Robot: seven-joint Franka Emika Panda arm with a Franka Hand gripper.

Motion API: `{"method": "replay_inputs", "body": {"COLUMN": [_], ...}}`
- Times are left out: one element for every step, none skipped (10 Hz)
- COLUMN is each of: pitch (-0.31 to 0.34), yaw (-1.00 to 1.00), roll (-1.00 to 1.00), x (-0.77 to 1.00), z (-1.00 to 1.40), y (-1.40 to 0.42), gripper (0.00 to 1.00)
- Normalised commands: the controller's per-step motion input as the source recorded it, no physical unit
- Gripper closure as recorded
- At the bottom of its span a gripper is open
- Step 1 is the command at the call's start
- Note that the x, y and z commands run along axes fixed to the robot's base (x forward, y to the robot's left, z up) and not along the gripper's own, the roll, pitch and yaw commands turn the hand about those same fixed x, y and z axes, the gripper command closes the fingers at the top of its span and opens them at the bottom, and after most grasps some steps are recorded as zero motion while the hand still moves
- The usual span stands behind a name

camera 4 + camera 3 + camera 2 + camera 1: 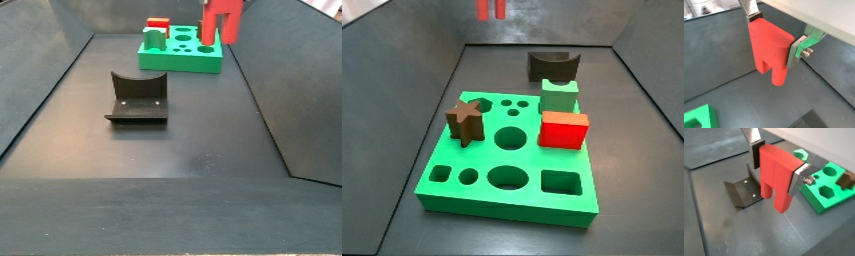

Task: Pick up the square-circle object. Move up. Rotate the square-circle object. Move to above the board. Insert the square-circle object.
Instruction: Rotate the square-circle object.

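board [476, 180]: nearest the camera in a side view; bright green square slab, matte, with round, square and other shaped cut-outs; seen lying on the dark table [187, 140].
square-circle object [777, 175]: salmon-red, smooth matte; blocky top over two narrow legs pointing down; held in the air, well above the table, seen in both wrist views.
pincer [776, 167]: clamped on the square-circle object; flat silver plates with dark pads are pressed against its two opposite sides.
fixture [136, 97]: dark l-shaped bracket on a base plate, standing on the table between camera and board.
star [465, 118]: dark brown, standing upright on the board.
cube [564, 129]: bright red, glossy, resting at the board's edge.
small block [560, 97]: green, just behind the cube.
writing: none can be read.
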Motion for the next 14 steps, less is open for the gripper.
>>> {"method": "replay_inputs", "body": {"pitch": [-0.047,-0.047,-0.046,-0.046,-0.046,-0.057,-0.045,-0.029,-0.026,-0.032,-0.040,-0.045,-0.048,-0.049], "yaw": [-0.96,-0.64,-0.44,-0.29,-0.18,-0.13,-0.10,-0.08,-0.07,-0.06,-0.06,-0.06,-0.06,-0.06], "roll": [-0.04,-0.04,-0.04,-0.04,-0.24,-0.24,-0.23,-0.22,-0.20,-0.18,-0.18,-0.19,-0.20,-0.21], "x": [0.00,0.00,0.00,0.00,0.00,0.01,0.01,0.02,0.02,0.02,0.02,0.02,0.03,0.03], "z": [0.00,0.00,0.00,-0.01,-1.00,-1.00,-1.00,-1.00,-1.00,-1.00,-1.00,-1.00,-1.00,-1.00], "y": [0.01,0.01,0.01,0.01,0.00,0.00,0.00,0.01,0.01,0.02,0.02,0.02,0.02,0.02], "gripper": [1.00,1.00,1.00,1.00,1.00,1.00,1.00,1.00,1.00,1.00,1.00,1.00,1.00,1.00]}}
